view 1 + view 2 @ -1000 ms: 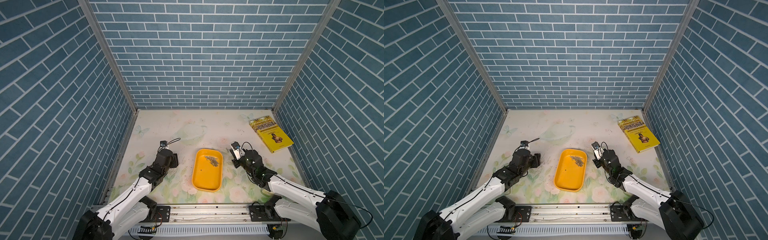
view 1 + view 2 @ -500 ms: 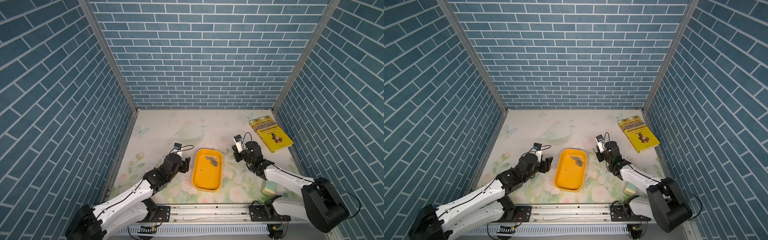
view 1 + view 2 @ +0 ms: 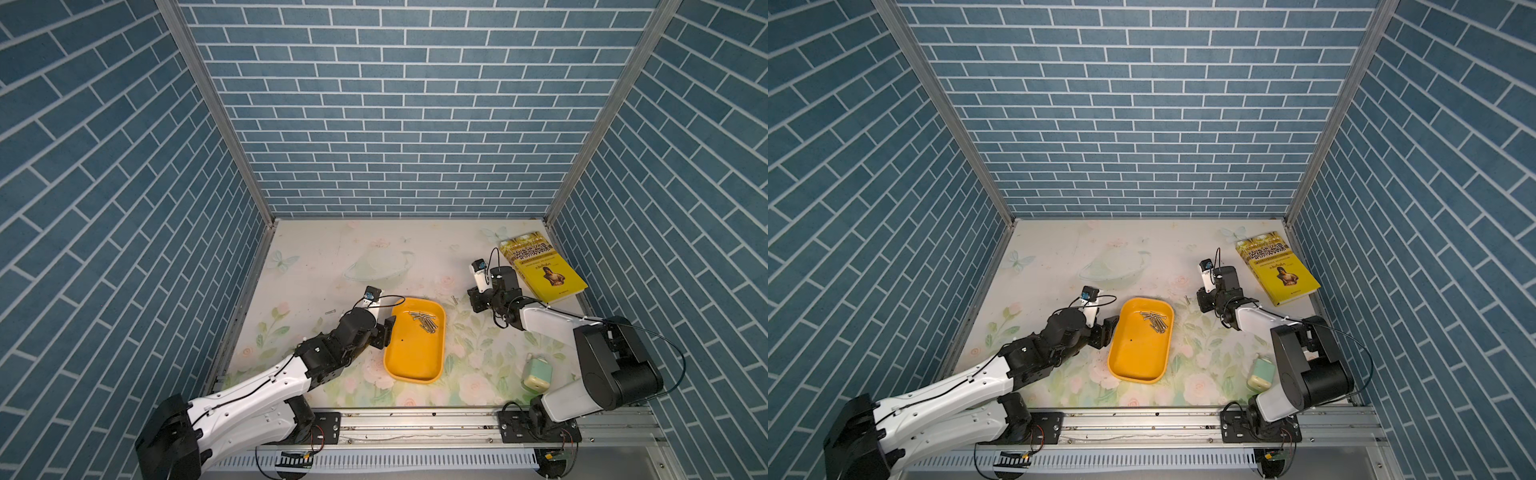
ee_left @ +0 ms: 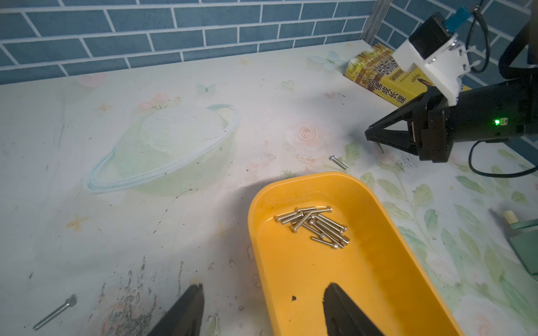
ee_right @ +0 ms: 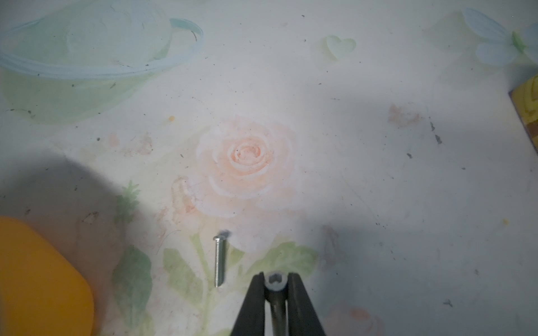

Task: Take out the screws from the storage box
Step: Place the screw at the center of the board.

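Note:
The storage box point(image 3: 436, 376) is a shallow yellow-orange tray near the table's front middle, also visible in the left wrist view point(image 4: 378, 209). Several silver screws point(image 3: 424, 323) point(image 3: 1155, 322) point(image 4: 317, 227) lie heaped in its far end. My left gripper point(image 3: 384, 334) point(image 4: 265, 286) is open and straddles the box's left wall, one finger over the table and one over the box floor. My right gripper point(image 3: 476, 305) point(image 5: 276, 280) is shut on a screw, low over the table right of the box. One loose screw point(image 3: 454, 299) point(image 5: 218, 261) lies beside it, another screw point(image 3: 330, 311) point(image 4: 55, 312) lies left of the box.
A yellow book point(image 3: 544, 272) lies at the back right, just behind my right arm. A pale green gadget point(image 3: 538, 370) stands at the front right by the arm's base. Blue brick walls close three sides, and a metal rail point(image 3: 415, 424) runs along the front.
My left arm has reached right, up to the box's left wall. My right gripper has drawn back a little toward the book, its arm folding in and uncovering the green gadget.

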Robot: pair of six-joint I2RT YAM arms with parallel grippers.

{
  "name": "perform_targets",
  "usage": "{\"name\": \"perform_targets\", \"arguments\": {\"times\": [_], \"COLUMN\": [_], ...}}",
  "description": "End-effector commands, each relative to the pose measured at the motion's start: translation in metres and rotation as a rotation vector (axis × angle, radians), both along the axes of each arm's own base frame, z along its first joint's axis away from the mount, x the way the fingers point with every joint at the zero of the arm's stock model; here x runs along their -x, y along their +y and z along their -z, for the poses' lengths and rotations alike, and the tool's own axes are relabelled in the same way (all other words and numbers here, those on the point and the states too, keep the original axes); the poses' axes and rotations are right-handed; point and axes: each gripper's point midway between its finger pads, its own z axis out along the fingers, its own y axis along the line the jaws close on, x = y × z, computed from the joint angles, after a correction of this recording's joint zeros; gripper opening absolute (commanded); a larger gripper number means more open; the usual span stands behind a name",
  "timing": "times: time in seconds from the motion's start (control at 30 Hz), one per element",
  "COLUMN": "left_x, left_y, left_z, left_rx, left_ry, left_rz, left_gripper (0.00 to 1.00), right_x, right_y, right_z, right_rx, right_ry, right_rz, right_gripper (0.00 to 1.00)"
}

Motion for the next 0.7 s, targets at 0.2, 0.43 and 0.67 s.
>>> {"name": "perform_targets", "arguments": {"times": [0.2,0.43,0.67], "left_x": [0.011,0.005,-0.004], "left_y": [-0.044,-0.072,-0.085], "left_z": [0.014,0.027,0.060], "left_rx": [-0.085,-0.124,-0.268], "left_ry": [0.030,0.094,0.181], "left_rz": [0.131,0.172,0.176], "left_gripper": [0.65,0.63,0.61], "right_x": [-0.006,-0.007,-0.006], "right_y": [0.003,0.006,0.006], "right_z": [0.011,0.016,0.014], "right_rx": [-0.008,-0.007,-0.012], "right_ry": [0.087,0.112,0.105], "right_rz": [0.017,0.003,0.000], "right_gripper": [0.02,0.08,0.14]}}
